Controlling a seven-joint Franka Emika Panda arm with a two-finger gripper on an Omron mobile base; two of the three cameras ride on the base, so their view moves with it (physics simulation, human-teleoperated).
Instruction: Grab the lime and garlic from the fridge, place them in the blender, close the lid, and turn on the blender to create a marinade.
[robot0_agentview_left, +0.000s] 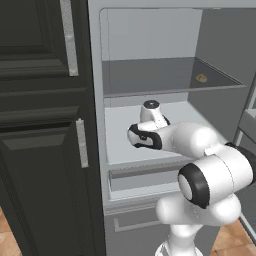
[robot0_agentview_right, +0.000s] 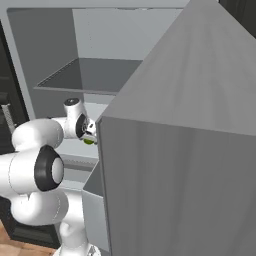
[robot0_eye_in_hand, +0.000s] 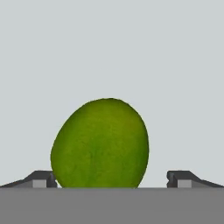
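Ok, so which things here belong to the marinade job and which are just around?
For the job:
- lime, between the open gripper fingers
- fridge, open

Just around:
- dark cabinet beside the fridge
- small brownish item on the upper shelf, too small to identify

Arm (robot0_agentview_right: 37, 135) inside fridge (robot0_agentview_right: 90, 75); lime (robot0_agentview_right: 89, 141) beside open door (robot0_agentview_right: 180, 150).
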